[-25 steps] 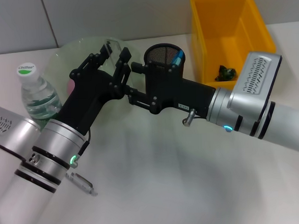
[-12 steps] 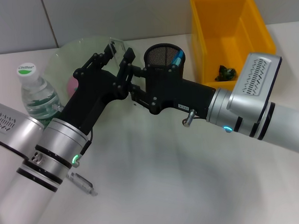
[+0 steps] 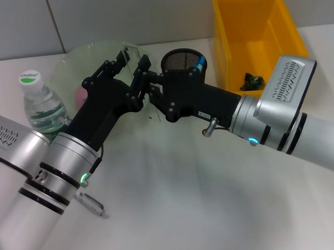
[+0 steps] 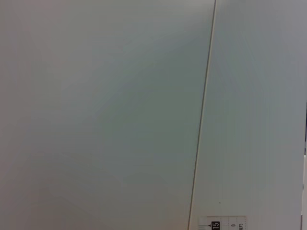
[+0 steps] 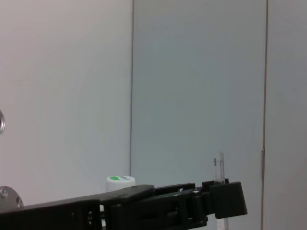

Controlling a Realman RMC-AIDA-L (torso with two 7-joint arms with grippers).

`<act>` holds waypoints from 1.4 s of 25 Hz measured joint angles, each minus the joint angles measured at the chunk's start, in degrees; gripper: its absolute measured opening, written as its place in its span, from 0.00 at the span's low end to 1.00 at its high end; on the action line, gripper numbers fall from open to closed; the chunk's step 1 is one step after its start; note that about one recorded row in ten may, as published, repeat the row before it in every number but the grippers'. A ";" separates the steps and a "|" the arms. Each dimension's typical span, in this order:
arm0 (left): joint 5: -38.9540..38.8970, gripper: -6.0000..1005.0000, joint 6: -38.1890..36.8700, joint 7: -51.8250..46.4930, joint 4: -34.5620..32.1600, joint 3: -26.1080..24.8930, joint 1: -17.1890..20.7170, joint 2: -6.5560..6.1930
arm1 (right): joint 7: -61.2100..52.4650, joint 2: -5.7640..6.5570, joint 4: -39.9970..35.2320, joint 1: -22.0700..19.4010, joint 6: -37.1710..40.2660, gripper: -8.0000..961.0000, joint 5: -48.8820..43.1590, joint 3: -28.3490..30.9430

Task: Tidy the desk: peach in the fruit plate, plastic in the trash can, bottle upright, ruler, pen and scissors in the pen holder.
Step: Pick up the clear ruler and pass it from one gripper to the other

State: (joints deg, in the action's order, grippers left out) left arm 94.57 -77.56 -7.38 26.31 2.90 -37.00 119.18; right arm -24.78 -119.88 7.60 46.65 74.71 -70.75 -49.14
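Note:
My left gripper (image 3: 133,59) is raised over the desk, shut on a clear ruler (image 3: 130,49) that sticks up past its fingers. The ruler's end (image 4: 223,223) also shows in the left wrist view. My right gripper (image 3: 150,90) reaches in from the right and sits right against the left gripper, in front of the black mesh pen holder (image 3: 175,60), which holds a blue pen (image 3: 198,62). The bottle (image 3: 39,105) stands upright at the left. A pink peach (image 3: 81,95) lies in the glass fruit plate (image 3: 90,53). Green plastic (image 3: 253,81) lies in the yellow trash can (image 3: 287,30). Scissors are out of view.
The wall stands close behind the plate and the trash can. The right wrist view shows the left gripper's black body (image 5: 163,208), the bottle cap (image 5: 120,180) and the ruler (image 5: 220,165) against the wall. Bare desk lies near the front.
The left gripper stayed almost still with the ruler. The right gripper moved left and closed in on the left gripper.

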 joint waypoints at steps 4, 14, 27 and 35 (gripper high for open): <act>0.00 0.48 0.05 0.00 -0.04 0.00 0.00 0.00 | 0.00 0.00 0.13 0.08 0.16 0.20 0.00 0.01; 0.00 0.49 0.74 0.00 -0.02 0.00 -0.08 0.00 | 0.00 0.00 0.65 0.43 0.24 0.15 0.00 0.01; 0.43 0.50 0.84 0.00 0.06 -0.02 0.11 0.00 | -0.21 0.00 1.36 0.97 -0.20 0.06 -0.01 0.72; 0.58 0.51 0.85 0.00 -0.10 -0.04 0.03 0.00 | -0.28 0.00 1.37 0.99 -0.29 0.02 -0.01 0.72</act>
State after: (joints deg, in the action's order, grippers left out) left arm 95.15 -76.71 -7.38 26.21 2.86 -36.97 119.18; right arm -25.06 -119.88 8.97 47.64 74.41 -70.76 -48.42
